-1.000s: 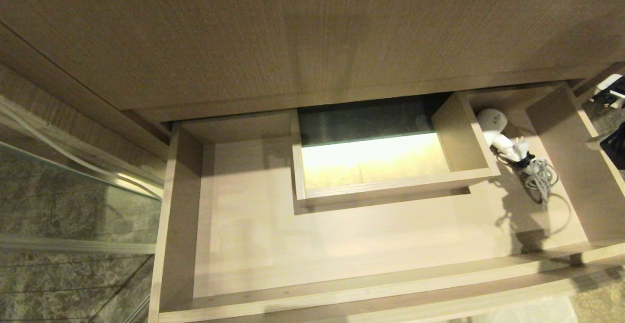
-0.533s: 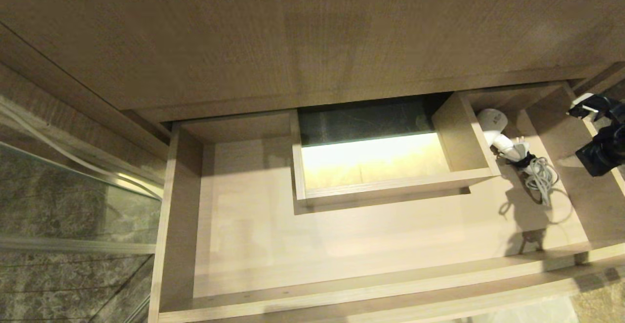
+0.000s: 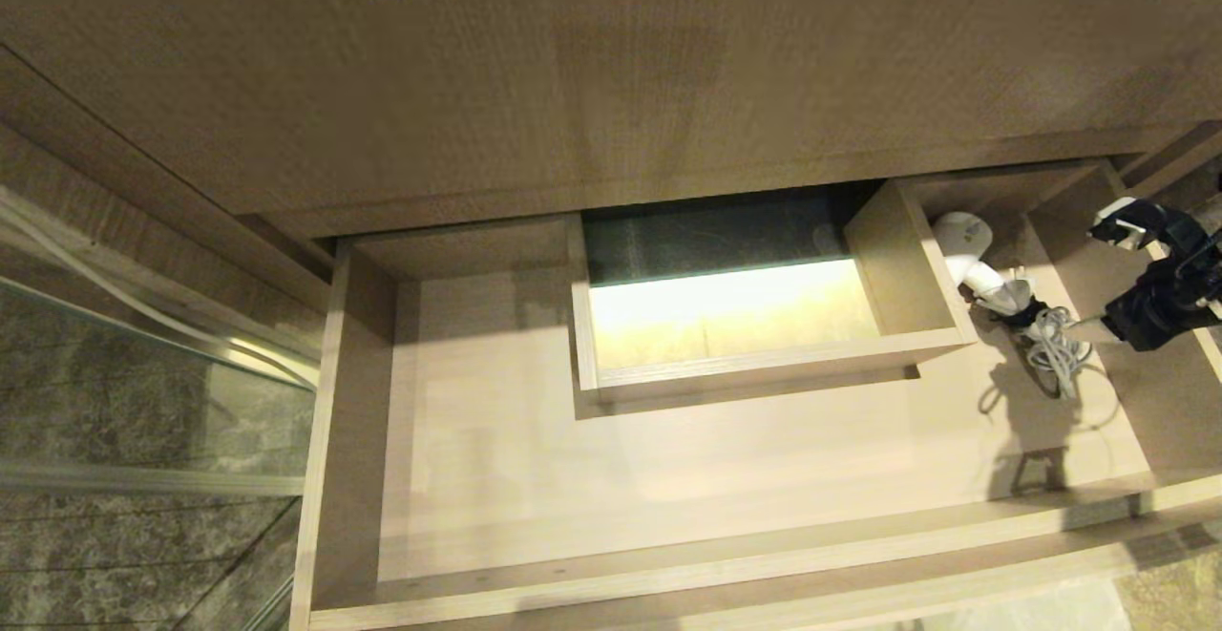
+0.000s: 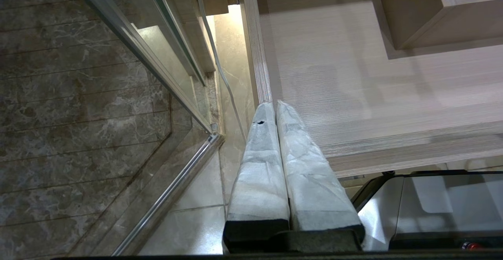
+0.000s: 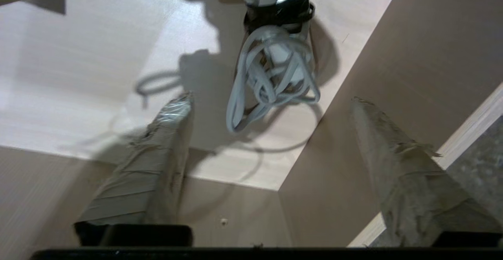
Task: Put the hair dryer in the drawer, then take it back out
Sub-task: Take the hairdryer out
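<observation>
So the first half looks done to me: the white plastic hair dryer with the fat barrel [image 3: 962, 247] is lying inside the wide, shallow light-brown wood-grain drawer [image 3: 668, 478], which is pulled open. It sits in the far right corner, tucked between the boxed rectangular cut-out [image 3: 745, 364] and the drawer's right side wall, barrel toward the back. Its bundled light grey power cord [image 3: 1058, 349] trails off toward the front, tied with a dark strap near the handle end.

The right tool [image 3: 1112, 321] hovers over the right side wall of the drawer, just beside the cord bundle and not touching anything that I can see. From the right wrist view its two tape-wrapped fingers [image 5: 165, 153] stand wide apart with nothing between them, and the grey cord loops [image 5: 271, 91] sit right ahead of the gap. No grip on the dryer.

The left tool [image 4: 275, 106] is parked off by the drawer's front left corner, over the tiled floor [image 4: 78, 134], its padded fingers pressed together and empty.

What's left, as I read it: the whole take-it-back-out part. The tool needs to get around the handle or barrel rather than just snagging loose cord, close, and lift the dryer clear of the drawer wall.
</observation>
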{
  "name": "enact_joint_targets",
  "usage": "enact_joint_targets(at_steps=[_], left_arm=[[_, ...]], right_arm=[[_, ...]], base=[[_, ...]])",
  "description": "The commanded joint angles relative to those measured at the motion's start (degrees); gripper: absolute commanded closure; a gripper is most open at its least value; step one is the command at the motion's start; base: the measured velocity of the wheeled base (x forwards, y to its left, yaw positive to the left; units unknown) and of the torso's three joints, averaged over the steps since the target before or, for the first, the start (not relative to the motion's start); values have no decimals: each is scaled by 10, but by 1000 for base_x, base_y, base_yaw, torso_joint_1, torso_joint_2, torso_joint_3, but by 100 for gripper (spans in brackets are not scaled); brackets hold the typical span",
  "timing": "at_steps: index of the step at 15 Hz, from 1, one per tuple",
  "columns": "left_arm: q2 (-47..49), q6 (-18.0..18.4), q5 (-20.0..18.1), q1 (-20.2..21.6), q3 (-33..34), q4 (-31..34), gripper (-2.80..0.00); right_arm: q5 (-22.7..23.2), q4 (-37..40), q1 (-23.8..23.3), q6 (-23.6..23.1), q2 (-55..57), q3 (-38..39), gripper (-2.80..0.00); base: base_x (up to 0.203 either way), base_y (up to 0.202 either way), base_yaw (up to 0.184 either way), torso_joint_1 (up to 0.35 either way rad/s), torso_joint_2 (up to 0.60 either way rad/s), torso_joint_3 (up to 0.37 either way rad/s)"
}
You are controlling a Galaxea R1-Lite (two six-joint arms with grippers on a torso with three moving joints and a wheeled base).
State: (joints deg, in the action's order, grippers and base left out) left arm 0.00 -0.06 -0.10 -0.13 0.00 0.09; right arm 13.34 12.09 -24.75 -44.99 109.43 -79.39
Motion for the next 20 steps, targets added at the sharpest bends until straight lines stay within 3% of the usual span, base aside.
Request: enact_joint_targets(at_steps=[1, 10, 20], left_arm=[[0, 0, 0, 0, 0, 0, 0], [0, 0, 0, 0, 0, 0, 0], [0, 0, 0, 0, 0, 0, 0]], right_arm=[[1, -9, 1, -3, 13, -2, -280], [35, -22, 11, -3, 90, -59, -280], [43, -45, 20, -18, 177, -128, -280]], base=[[0, 0, 0, 0, 0, 0], [0, 0, 0, 0, 0, 0], [0, 0, 0, 0, 0, 0]])
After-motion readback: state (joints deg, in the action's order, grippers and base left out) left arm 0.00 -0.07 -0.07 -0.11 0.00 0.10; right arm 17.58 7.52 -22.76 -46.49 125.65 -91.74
